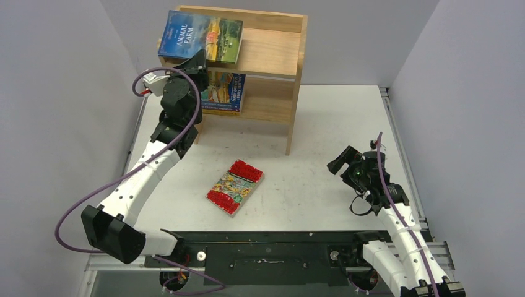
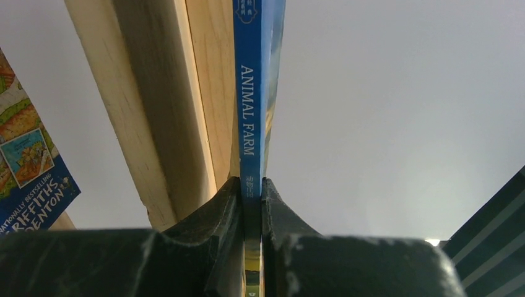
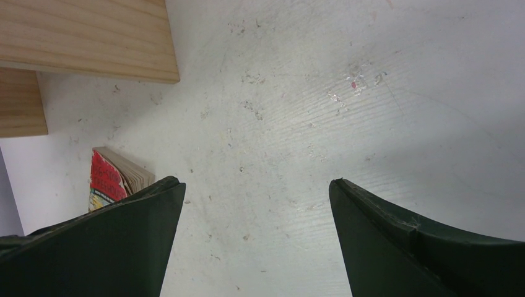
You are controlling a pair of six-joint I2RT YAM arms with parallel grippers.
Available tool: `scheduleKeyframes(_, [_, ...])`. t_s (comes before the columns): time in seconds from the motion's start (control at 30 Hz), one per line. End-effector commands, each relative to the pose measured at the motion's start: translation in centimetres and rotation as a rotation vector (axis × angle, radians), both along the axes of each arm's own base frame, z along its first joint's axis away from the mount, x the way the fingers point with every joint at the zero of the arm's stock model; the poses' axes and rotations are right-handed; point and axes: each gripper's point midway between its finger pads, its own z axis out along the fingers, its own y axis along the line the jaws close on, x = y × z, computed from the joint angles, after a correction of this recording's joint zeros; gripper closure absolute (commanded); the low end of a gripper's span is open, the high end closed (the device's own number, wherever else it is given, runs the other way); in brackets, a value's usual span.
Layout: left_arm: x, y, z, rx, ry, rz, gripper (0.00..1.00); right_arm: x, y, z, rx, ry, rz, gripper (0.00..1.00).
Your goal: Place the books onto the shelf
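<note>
Your right gripper (image 1: pixel 340 164) hangs at four o'clock, fingers spread wide over the white table (image 1: pixel 309 192). The red-bordered illustrated paperback (image 1: pixel 235 186) lies flat at centre. At eleven o'clock your left gripper (image 2: pixel 252 185) clamps the blue-green "Animal Farm" paperback (image 1: pixel 198 36) (spine pinched) at the top of the light wooden shelf (image 1: pixel 272 55).

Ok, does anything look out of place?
The red-bordered paperback lies skewed on the white table, off the light wooden shelf. The blue-green Animal Farm book sits angled over its top corner, held by the left gripper.
</note>
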Motion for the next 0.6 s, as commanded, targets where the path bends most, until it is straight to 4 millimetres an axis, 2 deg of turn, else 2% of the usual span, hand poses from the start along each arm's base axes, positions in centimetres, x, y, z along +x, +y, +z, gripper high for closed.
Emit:
scheduleKeyframes(0.0, [0.1,-0.6,1.5,-0.056,-0.043,-0.042,0.86,0.3,-0.1,0.8,0.006,-0.035,-0.012,0.1])
scheduleKeyframes(0.13, [0.0,-0.8,1.4,-0.051,-0.034,-0.052,0.55,0.1,0.0,0.4,0.008,-0.025,-0.006,0.1])
scheduleKeyframes(0.33, [-0.6,-1.0,1.5,-0.026,-0.002,-0.065,0.21,0.2,0.2,0.5,0.02,-0.031,-0.002,0.1])
scheduleKeyframes(0.4, [-0.7,-0.8,1.5,-0.016,0.017,-0.057,0.05,0.3,0.3,0.4,0.027,-0.031,0.001,0.1])
scheduleKeyframes(0.57, [-1.0,-0.2,-0.3,-0.009,0.186,-0.033,0.03,0.4,0.6,0.3,0.036,-0.031,0.009,0.1])
